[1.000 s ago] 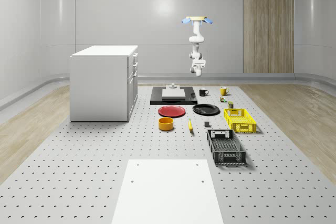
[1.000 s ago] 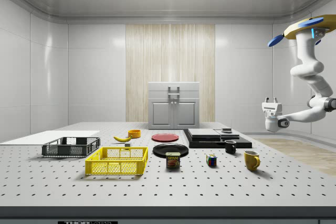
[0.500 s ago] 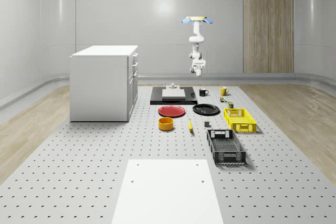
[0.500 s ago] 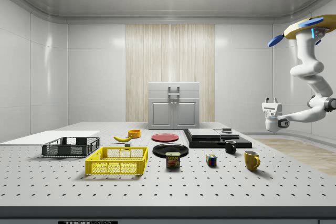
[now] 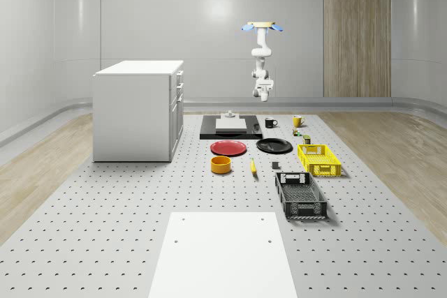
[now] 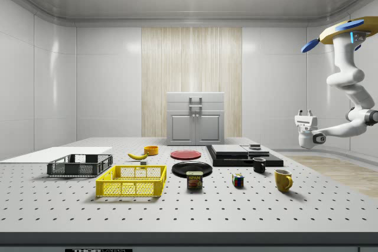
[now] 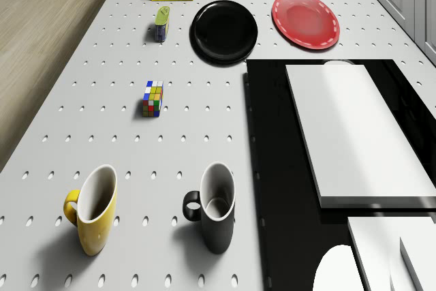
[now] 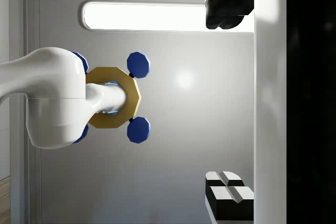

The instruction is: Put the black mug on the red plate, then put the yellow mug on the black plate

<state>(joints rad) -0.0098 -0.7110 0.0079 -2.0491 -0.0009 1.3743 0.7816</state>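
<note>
The black mug stands upright on the table beside the black slab, with the yellow mug a short way from it. Both appear in the side view as black mug and yellow mug. Closer to the table's middle, the red plate and black plate lie side by side, both bare. The drone hovers high at the table's far end. Its arm hangs down and the gripper points up at the ceiling, open and holding nothing, well above the mugs.
A white cabinet stands at the whole-scene view's left. A black slab carries white blocks. Also on the table are a yellow crate, a black crate, an orange bowl, a banana, a can and a colour cube.
</note>
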